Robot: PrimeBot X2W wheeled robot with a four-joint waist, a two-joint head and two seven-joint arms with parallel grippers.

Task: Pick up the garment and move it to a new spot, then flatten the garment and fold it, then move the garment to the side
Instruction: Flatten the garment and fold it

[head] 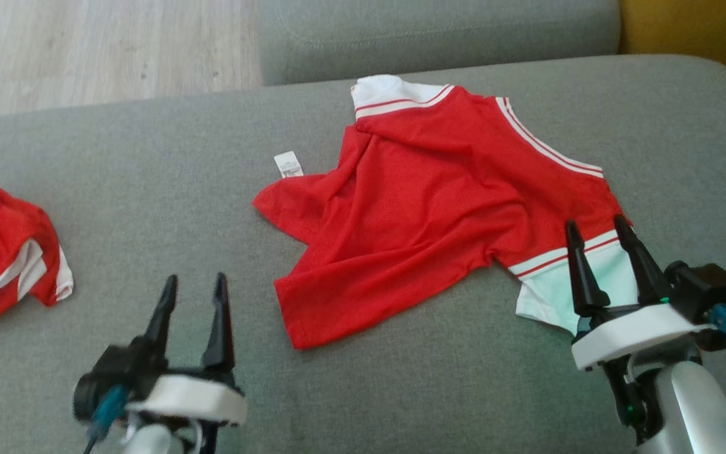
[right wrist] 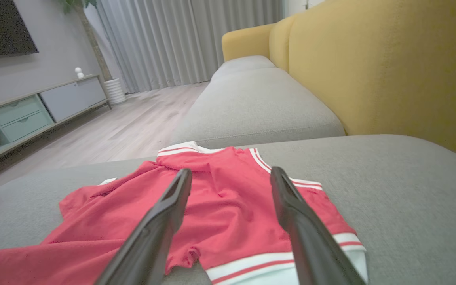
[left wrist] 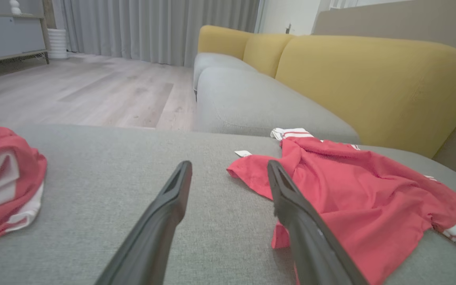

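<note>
**A:** Head view first: where does the shirt lie?

**B:** The red shirt (head: 438, 208) lies rumpled on the grey sofa seat (head: 149, 164), right of the middle, with one side bunched over and its label (head: 288, 164) poking out. The left gripper (head: 194, 277) hovers with its fingers apart, short of the hem. The right gripper (head: 595, 221), also spread, hangs over the white sleeve (head: 552, 302).

**A:** How should the robot flatten it?

**B:** Probably by pinching the hem and the sleeve, then drawing them outward evenly so the bunched side opens.

**A:** And the left wrist view?

**B:** The fingers gape above bare cushion, with the shirt's corner just beside one of them. A second red garment (left wrist: 2, 174) sits well apart, and the pull should stay clear of it.

**A:** Right wrist view?

**B:** The open fingers frame the shirt's back, with the sleeve below them. The yellow backrest (right wrist: 370, 71) stands beyond, apart from the shirt.
</note>
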